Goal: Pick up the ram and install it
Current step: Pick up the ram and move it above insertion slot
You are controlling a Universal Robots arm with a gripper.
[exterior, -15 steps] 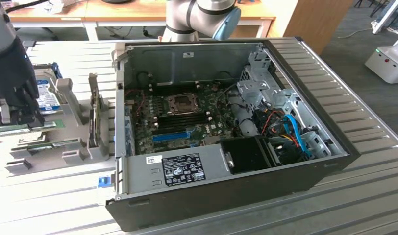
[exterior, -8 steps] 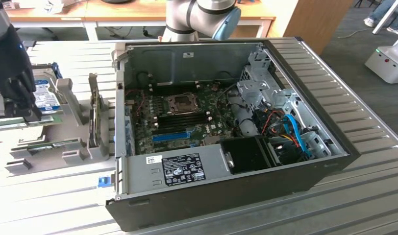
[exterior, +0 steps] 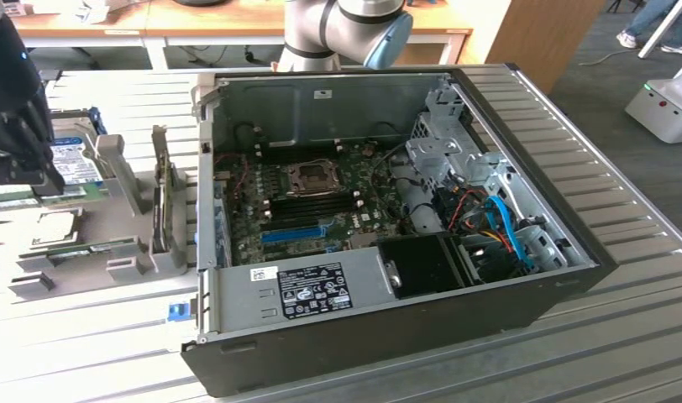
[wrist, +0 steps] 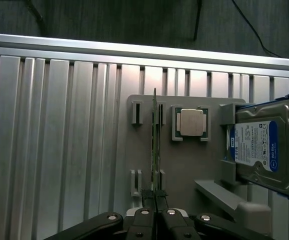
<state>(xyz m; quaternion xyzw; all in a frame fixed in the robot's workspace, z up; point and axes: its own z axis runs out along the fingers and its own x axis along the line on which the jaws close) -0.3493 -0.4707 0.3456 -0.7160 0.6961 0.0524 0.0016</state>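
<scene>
In the wrist view the ram point(wrist: 154, 140) is a thin green stick seen edge-on, running straight out from my gripper point(wrist: 156, 196). The jaws are shut around its middle. It lies over the slotted posts of a grey holder plate point(wrist: 184, 165); I cannot tell whether it rests in them or hangs above. In the exterior view my gripper point(exterior: 22, 164) is a dark shape at the far left, above the parts holder point(exterior: 117, 269). The open computer case point(exterior: 565, 277) lies to its right, with the motherboard point(exterior: 318, 201) and its memory slots exposed.
A blue-labelled hard drive point(wrist: 257, 147) point(exterior: 75, 159) and a silver processor point(wrist: 190, 123) point(exterior: 49, 222) sit on the holder beside the ram. The case walls, drive cage point(exterior: 448, 147) and blue cables point(exterior: 509, 227) crowd the motherboard. The arm's base point(exterior: 318, 34) stands behind the case on the ribbed metal table point(exterior: 610, 336).
</scene>
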